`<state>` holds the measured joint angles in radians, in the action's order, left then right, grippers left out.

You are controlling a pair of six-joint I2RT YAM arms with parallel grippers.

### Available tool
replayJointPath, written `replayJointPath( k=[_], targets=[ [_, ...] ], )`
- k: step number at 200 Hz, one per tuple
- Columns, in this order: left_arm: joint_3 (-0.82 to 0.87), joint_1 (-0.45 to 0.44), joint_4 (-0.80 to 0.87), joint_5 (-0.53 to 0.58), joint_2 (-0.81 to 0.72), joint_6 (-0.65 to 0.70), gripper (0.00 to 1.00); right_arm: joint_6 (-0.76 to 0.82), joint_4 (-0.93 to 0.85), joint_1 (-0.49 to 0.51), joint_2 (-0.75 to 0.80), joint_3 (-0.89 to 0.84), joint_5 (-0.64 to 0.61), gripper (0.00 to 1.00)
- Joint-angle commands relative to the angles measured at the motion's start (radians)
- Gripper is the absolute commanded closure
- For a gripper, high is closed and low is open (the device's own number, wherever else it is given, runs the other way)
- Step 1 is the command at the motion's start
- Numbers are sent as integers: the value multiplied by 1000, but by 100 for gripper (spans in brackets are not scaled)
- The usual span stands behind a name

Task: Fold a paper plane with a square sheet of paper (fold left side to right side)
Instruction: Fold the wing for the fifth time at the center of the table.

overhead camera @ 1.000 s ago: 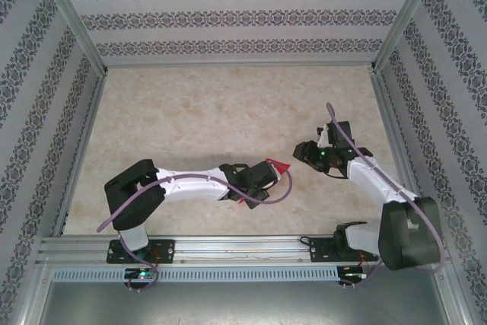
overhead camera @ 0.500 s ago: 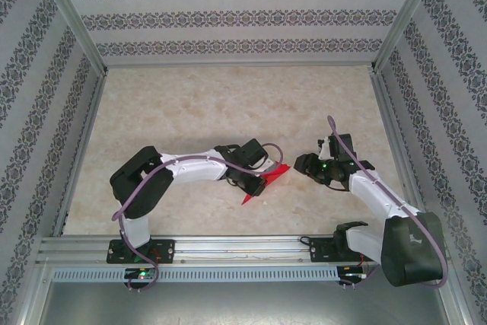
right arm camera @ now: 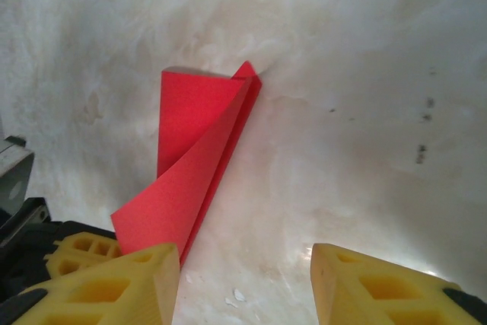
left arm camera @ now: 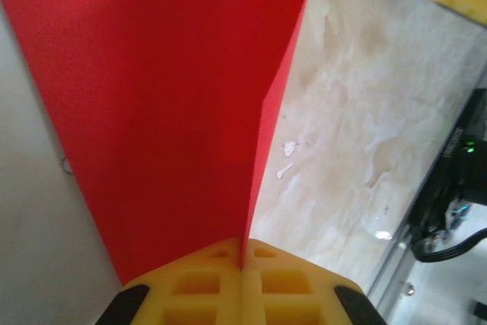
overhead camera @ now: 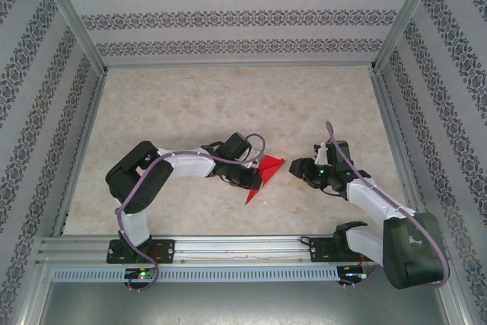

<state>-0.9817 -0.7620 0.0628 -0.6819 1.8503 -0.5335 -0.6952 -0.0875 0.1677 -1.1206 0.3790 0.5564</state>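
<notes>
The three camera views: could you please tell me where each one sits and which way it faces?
Top external: fixed above and behind the arms, looking down at the table; both arms show, the left end effector holding the red paper, the right end effector beside it.
Left wrist: on the left arm, looking along its shut yellow fingers, which clamp the paper.
Right wrist: on the right arm, looking between its open fingers at the folded paper and table.
Shared: all three see the red paper.

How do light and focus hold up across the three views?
Top external: even light, sharp, paper small. Left wrist: paper close and soft-edged, shaded toward the fold. Right wrist: glare on the table between the blurred fingers.
</notes>
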Motion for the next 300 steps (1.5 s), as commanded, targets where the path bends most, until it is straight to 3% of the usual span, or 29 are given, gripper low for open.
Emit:
replayJointPath(
  k=[1, 65, 123, 194, 300],
  targets=[
    [34, 20, -151, -66, -29, -90, 99, -68, 120, 39, -20, -18, -3, 51],
    [129, 64, -391, -126, -14, -242, 100, -166, 279, 126, -101, -19, -69, 52],
    [171, 88, -483, -159, 3, -282, 100, -236, 429, 199, -200, -10, -110, 55],
    [183, 91, -499, -162, 19, -296, 100, -259, 514, 256, -314, 20, -131, 57],
    [179, 92, -541, -176, 50, -330, 98, -270, 548, 271, -329, 17, -138, 57]
  ],
)
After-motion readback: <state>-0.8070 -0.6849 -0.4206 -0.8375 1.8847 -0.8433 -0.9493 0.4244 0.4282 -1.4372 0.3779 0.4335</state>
